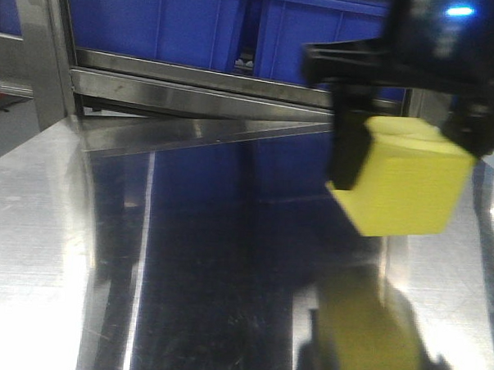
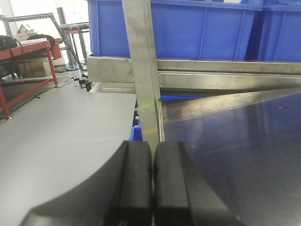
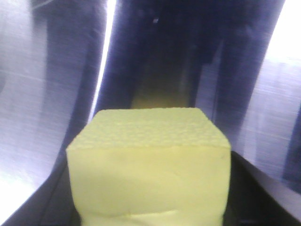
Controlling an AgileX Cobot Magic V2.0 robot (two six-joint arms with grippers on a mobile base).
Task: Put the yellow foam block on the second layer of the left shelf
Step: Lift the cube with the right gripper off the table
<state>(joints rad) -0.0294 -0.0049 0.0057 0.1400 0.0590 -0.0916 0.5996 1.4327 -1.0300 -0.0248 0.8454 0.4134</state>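
The right hand is closed on the yellow foam block, which is clamped between two black fingers. One finger is pressed flat against the block's left face, and the other is seen at its upper right corner. In the right wrist view the lower middle is filled by the block, a pitted face is shown uppermost, and dark finger parts are seen low at either side.

The block is held clear of the polished steel shelf, over the right part of the visible surface and short of its back edge. A blurred yellow reflection is cast in the metal beneath it.

The left hand is shut on nothing, with its two black pads pressed together. It is held at the shelf's left edge, in line with a steel upright post that rises just beyond it.

Along the back edge of the shelf, steel rails are run from side to side, and blue plastic bins are set above them. Past the left edge a grey floor is seen, and farther off a red frame is stood on it.
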